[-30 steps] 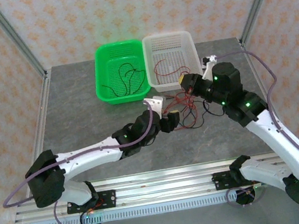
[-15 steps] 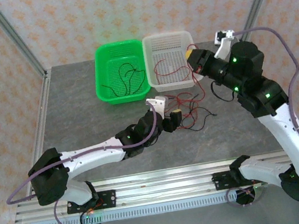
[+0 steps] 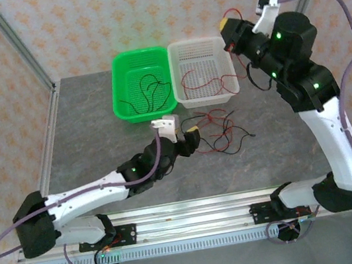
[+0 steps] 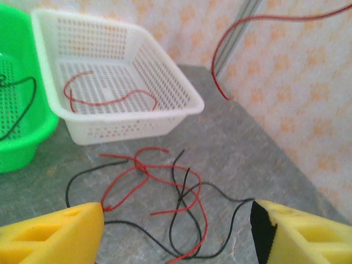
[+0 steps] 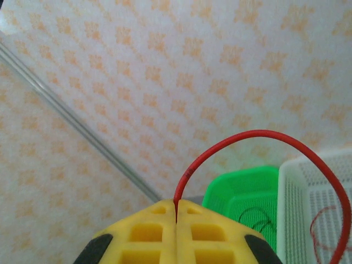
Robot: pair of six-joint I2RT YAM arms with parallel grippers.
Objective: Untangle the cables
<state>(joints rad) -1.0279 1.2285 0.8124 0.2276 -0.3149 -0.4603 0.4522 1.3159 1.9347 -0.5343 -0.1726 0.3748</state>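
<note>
A loose tangle of red and black cables (image 3: 219,132) (image 4: 165,187) lies on the grey table in front of the white basket. My left gripper (image 3: 192,136) (image 4: 176,236) hovers low just left of the tangle, open, with nothing between its yellow fingers (image 4: 55,231). My right gripper (image 3: 226,27) (image 5: 176,206) is raised high over the white basket's right end, shut on one red cable (image 5: 264,133) (image 4: 220,55) that arcs up and hangs free. Another red cable (image 3: 222,84) (image 4: 104,99) lies in the white basket. A black cable (image 3: 149,86) lies in the green basket.
The green basket (image 3: 118,81) (image 5: 242,187) and the white basket (image 3: 223,47) (image 4: 181,104) stand side by side at the back of the table. Patterned walls and metal corner posts close in the back and sides.
My right gripper has risen up and back from the tangle to above the white basket, carrying the red cable with it. My left arm has drawn slightly left.
</note>
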